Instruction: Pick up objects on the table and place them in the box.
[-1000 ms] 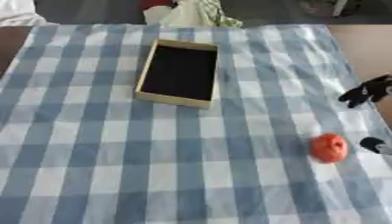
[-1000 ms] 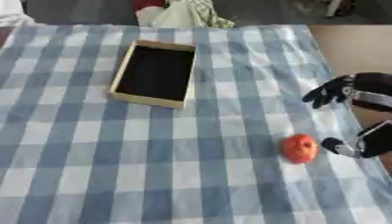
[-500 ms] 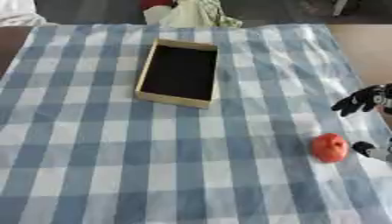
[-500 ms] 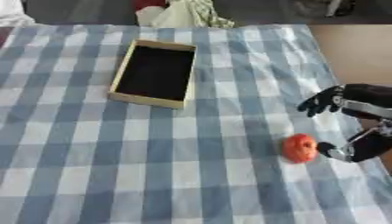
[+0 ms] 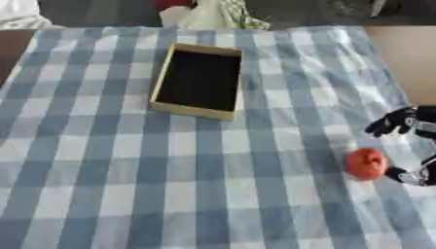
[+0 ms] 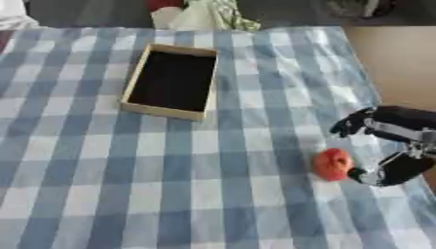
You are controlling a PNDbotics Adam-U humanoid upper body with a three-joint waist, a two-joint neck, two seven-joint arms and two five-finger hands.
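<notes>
While my right hand (image 6: 393, 141) hangs over the right edge of the blue-and-white checked tablecloth (image 6: 196, 165), its fingers (image 6: 351, 125) and thumb (image 6: 374, 175) are spread apart and hold nothing. The small round orange-red fruit (image 6: 332, 164) lies on the cloth just beside them, toward the middle of the table. The thumb tip sits close to the fruit's lower right side; I cannot tell whether it touches. The fingers are above and to the right of the fruit, apart from it.

The step in hand, as I judge it, is the grasp. To do it well I should bring the hand leftward and down so that the fruit sits between fingers and thumb, not in front of them. Then I close from both sides at once. A round thing like this will likely roll if only one side meets it, and the cloth gives it little to stop against. I should keep the fingers wide until they are past the fruit's widest part.

The shallow open cardboard box with a dark inside (image 6: 170, 81) lies well apart, toward the far left of the fruit, and looks empty. The carry will go diagonally across the cloth, so I want the grasp settled before I lift.

My left hand shows in neither view.
</notes>
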